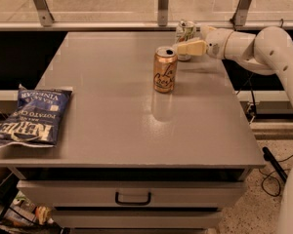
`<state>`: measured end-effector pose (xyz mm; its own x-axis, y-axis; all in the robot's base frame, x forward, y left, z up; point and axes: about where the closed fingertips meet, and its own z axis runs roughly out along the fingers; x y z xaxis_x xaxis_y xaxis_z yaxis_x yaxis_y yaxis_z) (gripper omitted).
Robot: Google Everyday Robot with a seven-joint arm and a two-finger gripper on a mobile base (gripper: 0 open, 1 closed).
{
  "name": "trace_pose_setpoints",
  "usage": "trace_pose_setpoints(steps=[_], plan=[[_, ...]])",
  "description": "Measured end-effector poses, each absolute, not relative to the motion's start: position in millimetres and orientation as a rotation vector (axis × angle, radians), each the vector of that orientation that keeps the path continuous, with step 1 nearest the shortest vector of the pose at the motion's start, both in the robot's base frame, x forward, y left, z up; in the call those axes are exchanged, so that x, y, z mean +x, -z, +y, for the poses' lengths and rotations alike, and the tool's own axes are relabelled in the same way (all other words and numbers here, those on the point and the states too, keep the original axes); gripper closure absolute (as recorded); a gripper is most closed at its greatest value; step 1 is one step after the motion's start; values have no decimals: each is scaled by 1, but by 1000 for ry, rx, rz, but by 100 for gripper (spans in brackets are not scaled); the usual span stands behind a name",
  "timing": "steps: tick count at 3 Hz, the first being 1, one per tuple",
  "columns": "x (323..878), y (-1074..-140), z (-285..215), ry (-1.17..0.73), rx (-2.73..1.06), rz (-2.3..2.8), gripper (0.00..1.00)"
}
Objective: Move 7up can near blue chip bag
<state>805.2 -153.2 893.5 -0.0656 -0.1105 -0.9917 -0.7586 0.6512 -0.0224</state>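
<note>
At far right of table (112,130), by the back edge: 7up can (184,31), upright, long axis vertical. Right against it, gripper (185,46), reaching in from the right on a level forearm and pointing left, covering the can's lower front. Fingers apart, not clenched shut; impossible to tell whether released or clamped on the can; contact or gap unreadable. Judged stage: approach or grasp, unclear which, with no carrying begun. Just left of the gripper tip and a little nearer the camera: gold can (165,69), upright, squarely on the straight line toward the goal. Well apart from both cans, at the near left corner and overhanging the table edge: bag (34,116), lying flat. Goal direction from the gripper: left and toward the camera, diagonally across nearly the whole top. Probable needs: a firm side hold on the 7up can, a lift, then a path over or around the gold can to avoid toppling it.
</note>
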Motion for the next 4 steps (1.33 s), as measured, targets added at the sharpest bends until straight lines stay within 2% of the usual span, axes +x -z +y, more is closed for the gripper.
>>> trace_pose_setpoints(steps=[1,2,4], plan=[[812,-896,-144,-640,-739,1544,0],[813,-895,-141,-644,-742,1544,18],[814,-894,-133,-653,-748,1543,64]])
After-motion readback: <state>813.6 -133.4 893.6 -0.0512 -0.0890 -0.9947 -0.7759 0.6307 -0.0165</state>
